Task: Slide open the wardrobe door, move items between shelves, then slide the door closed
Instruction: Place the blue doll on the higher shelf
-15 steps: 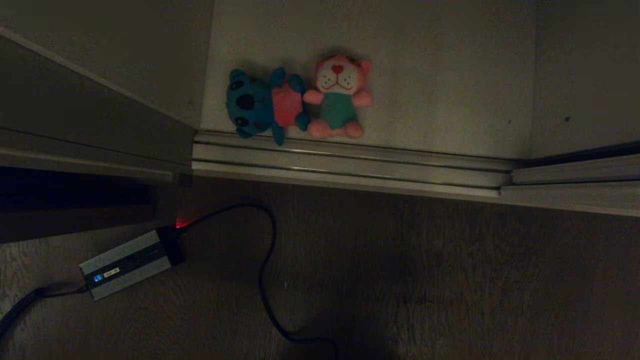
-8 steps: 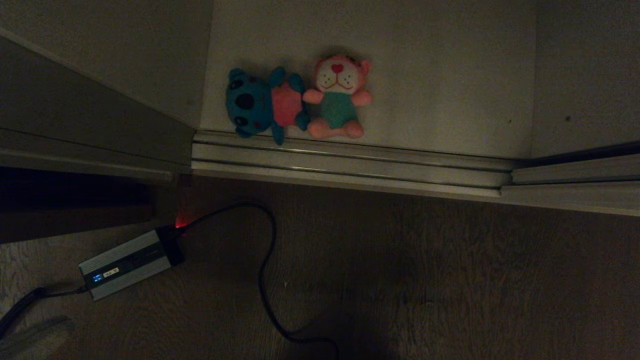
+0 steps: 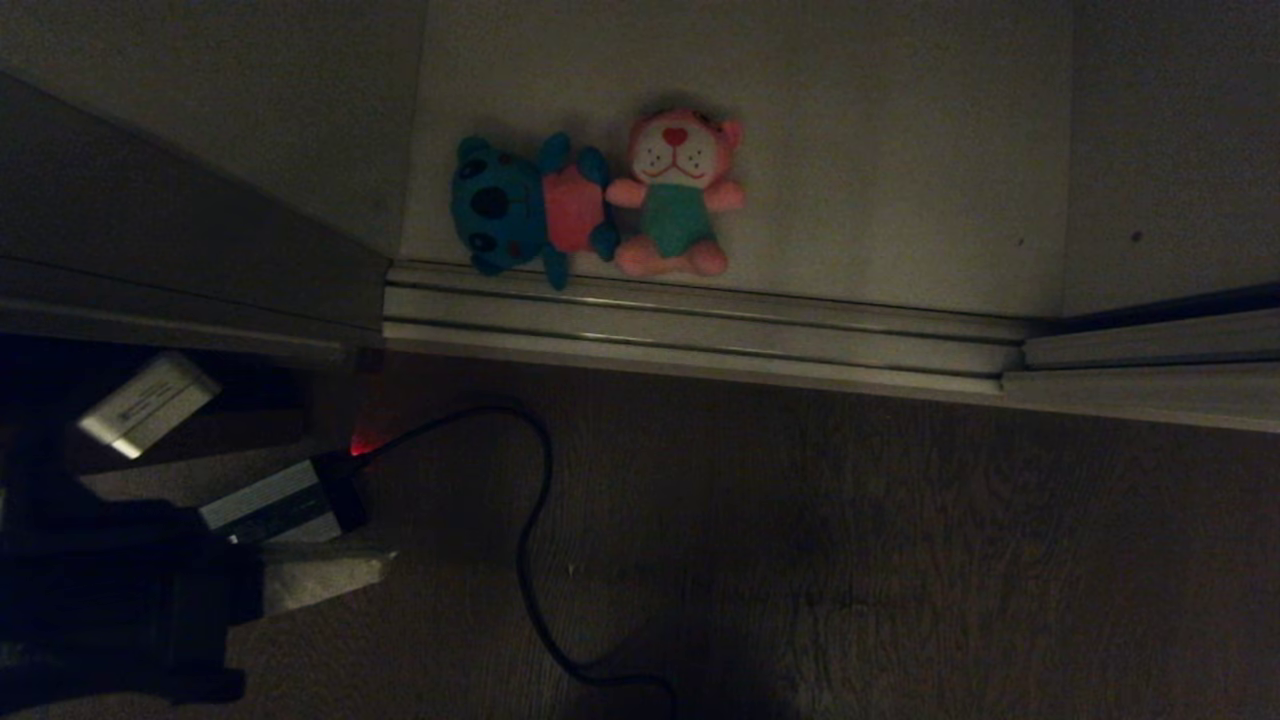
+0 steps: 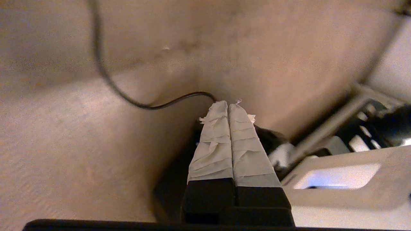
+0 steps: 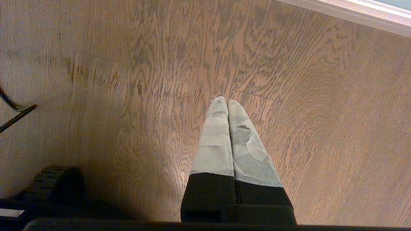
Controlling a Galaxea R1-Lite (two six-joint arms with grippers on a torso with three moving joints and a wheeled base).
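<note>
The wardrobe stands open: the door [image 3: 190, 250] sits pushed to the left of the head frame, baring the off-white shelf [image 3: 880, 180] behind the floor track [image 3: 700, 325]. Both toys lie side by side and touching at upper centre, just behind the track: the teal toy [image 3: 520, 205] on its back, head to the left, the pink toy [image 3: 678, 195] on its back to its right. Neither is gripped, so opening looks done while moving the toys and closing the door are left. The left gripper [image 3: 330, 575] is at the lower left of the head frame, over the floor near a power brick [image 3: 285, 500] and its cable [image 3: 530, 540], well apart from the toys; its taped fingers [image 4: 221, 141] are pressed together on nothing. The right gripper [image 5: 226, 102] shows only in its own wrist view, clenched empty above bare wood floor [image 5: 128, 64].
</note>
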